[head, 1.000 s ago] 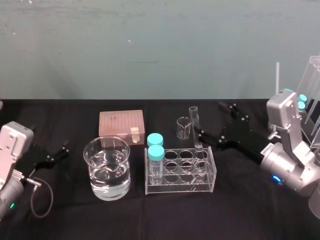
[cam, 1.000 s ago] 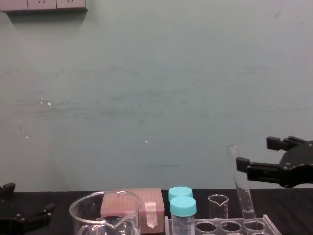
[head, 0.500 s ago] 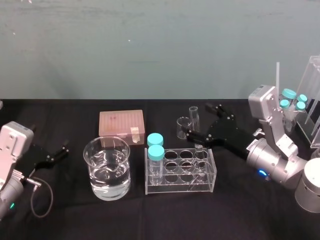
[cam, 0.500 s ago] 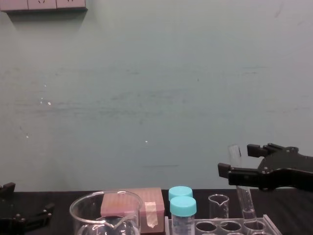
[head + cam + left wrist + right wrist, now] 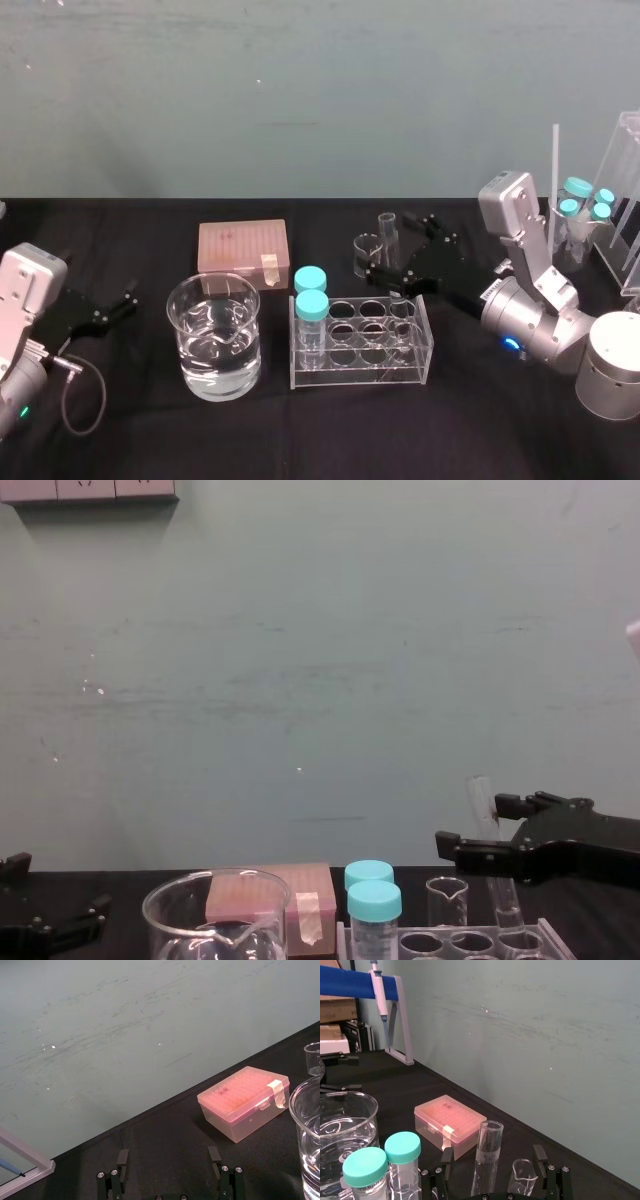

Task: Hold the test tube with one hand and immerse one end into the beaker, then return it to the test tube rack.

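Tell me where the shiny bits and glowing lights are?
Head view: glints on the beaker, rim and water; a blue light glows behind the right claw, open around the test tube; a green light behind the parked left claw. Chest view: white specks shine on the wall.

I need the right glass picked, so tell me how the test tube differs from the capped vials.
The test tube is open-topped; the vials wear teal caps. The test tube is thinner and taller than the vials. The test tube leans at the right end of the rack, between the open fingers of the right gripper; the vials stand upright at its left end. Both are clear and sit in the rack.
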{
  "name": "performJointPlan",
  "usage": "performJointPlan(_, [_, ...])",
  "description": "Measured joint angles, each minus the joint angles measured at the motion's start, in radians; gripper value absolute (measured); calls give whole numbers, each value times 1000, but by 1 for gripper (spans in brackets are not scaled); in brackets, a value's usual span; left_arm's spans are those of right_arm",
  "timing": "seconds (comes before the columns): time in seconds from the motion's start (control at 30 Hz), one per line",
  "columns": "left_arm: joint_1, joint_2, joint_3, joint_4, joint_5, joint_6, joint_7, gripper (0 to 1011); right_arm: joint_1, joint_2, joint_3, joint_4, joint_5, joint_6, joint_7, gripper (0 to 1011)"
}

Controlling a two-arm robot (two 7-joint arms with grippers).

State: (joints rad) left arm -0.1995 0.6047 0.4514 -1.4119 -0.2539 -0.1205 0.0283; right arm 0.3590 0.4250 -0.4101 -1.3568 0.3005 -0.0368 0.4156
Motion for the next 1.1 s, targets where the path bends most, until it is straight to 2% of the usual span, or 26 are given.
performJointPlan(0.4, [0,0,0,0,0,0,0,1000,8,-30,14,32,-31,6,11,1002])
performJointPlan(1.1, [0,0,0,0,0,0,0,1000,7,-28,13,29,-28,4,11,1003])
